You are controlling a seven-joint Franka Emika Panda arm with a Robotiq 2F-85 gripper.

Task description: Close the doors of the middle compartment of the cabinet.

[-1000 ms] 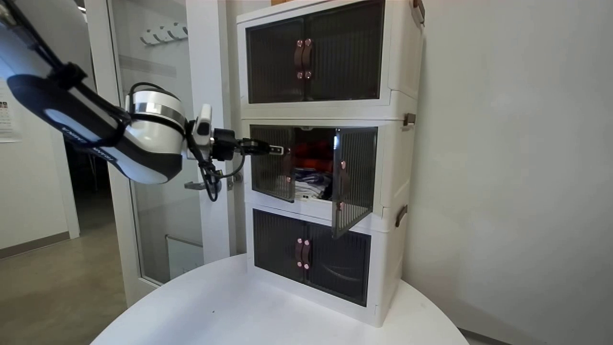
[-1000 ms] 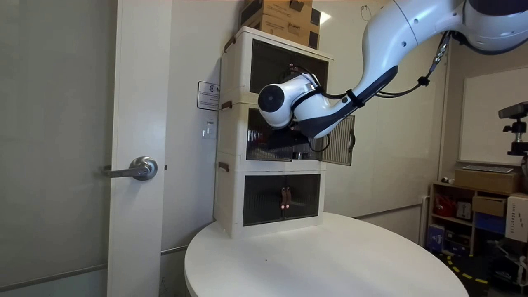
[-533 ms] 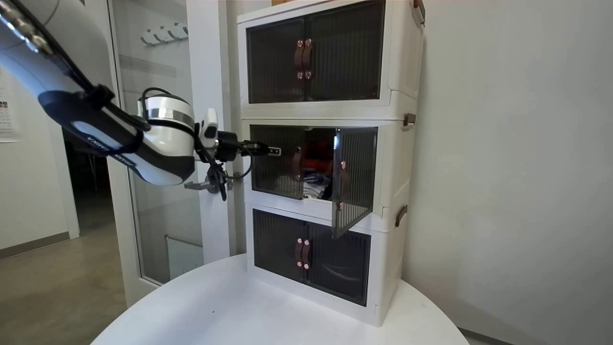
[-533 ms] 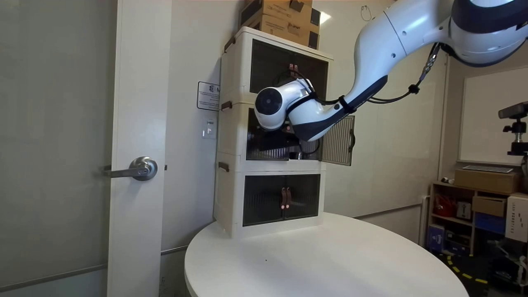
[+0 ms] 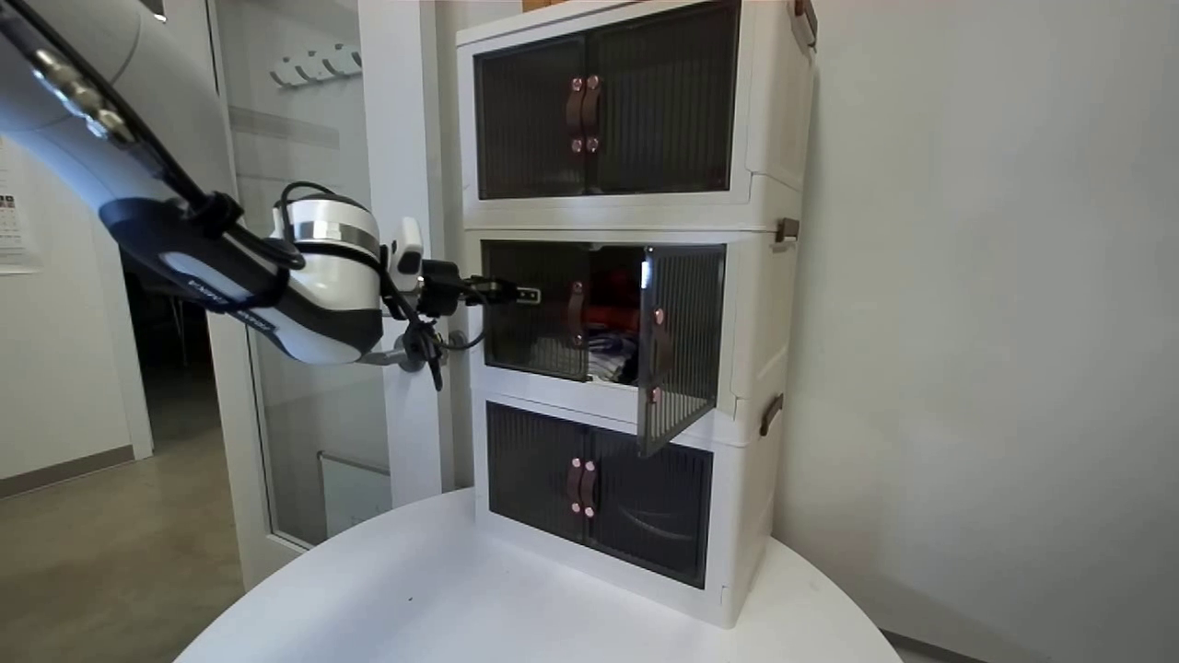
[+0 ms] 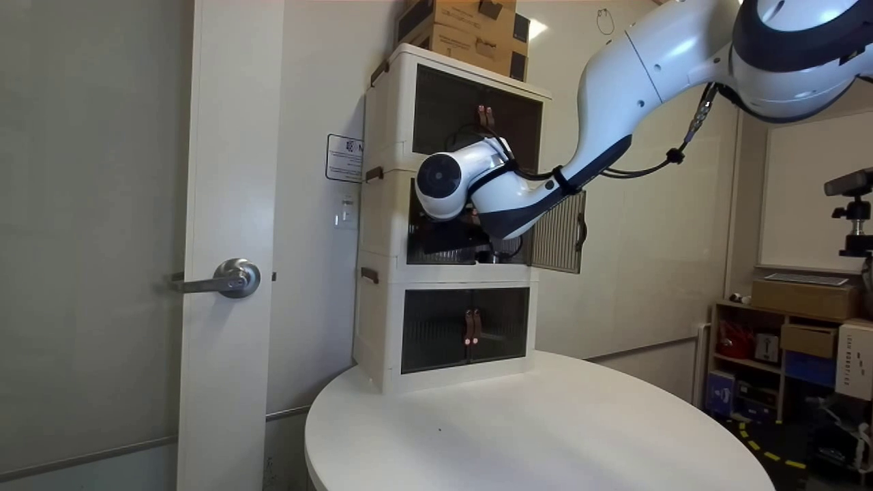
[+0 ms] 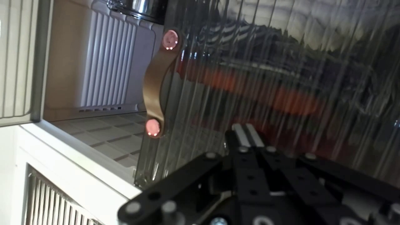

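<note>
The white cabinet [image 5: 612, 214] stands on the table with three compartments. In the middle compartment, one ribbed dark door [image 5: 543, 354] sits nearly flush with the frame; in the wrist view its brown strap handle [image 7: 153, 81] is left of the fingers. The other middle door [image 5: 686, 341] stands swung outward, also seen in an exterior view [image 6: 559, 235] and at the wrist view's left edge [image 7: 18, 62]. My gripper [image 5: 528, 295] is shut and empty, its fingertips [image 7: 247, 131] at or very near the first door's pane. In an exterior view the arm hides the fingertips.
Folded clothes [image 5: 608, 354] and a shiny metal pot [image 7: 150, 7] are inside the middle compartment. The top doors [image 5: 659, 101] and bottom doors [image 5: 645, 506] are shut. The round white table [image 6: 545, 423] is below. A glass-panelled room door [image 5: 401, 442] stands beside the cabinet.
The arm has moved towards the cabinet and slightly down. The door at my fingertips has swung inward, narrowing the opening. The outswung door has not moved.
</note>
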